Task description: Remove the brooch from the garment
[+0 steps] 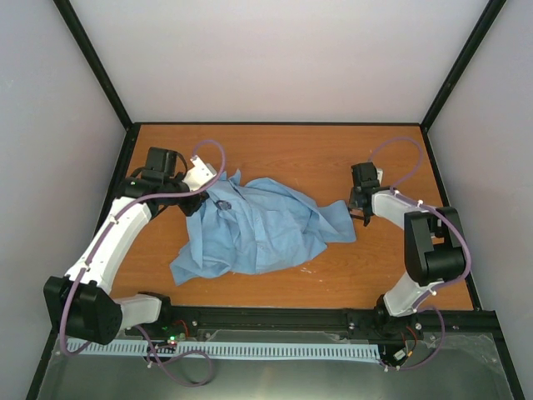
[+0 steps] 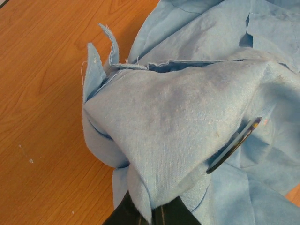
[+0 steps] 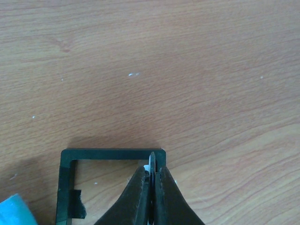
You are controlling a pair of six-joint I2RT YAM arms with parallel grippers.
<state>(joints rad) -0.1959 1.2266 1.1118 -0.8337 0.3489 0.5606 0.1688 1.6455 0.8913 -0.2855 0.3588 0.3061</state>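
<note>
The light blue shirt (image 1: 262, 225) lies crumpled mid-table. My left gripper (image 1: 196, 202) is shut on a fold at its upper left corner; in the left wrist view the fingers (image 2: 173, 213) pinch the cloth (image 2: 178, 122), which rises in a tent. The brooch (image 1: 223, 204), a small dark grey-blue disc, sits on the shirt just right of that grip and shows edge-on in the left wrist view (image 2: 234, 145). My right gripper (image 1: 363, 217) is off the shirt's right end, low over the table. Its jaws (image 3: 151, 187) are shut on a thin dark disc (image 3: 152, 164), seen edge-on.
A black square frame outline (image 3: 112, 153) lies flat on the wooden table (image 3: 187, 70) right under the right fingertips, with a corner of blue cloth (image 3: 14, 211) at its left. Grey walls enclose the table; a black rail (image 1: 291, 317) runs along the near edge.
</note>
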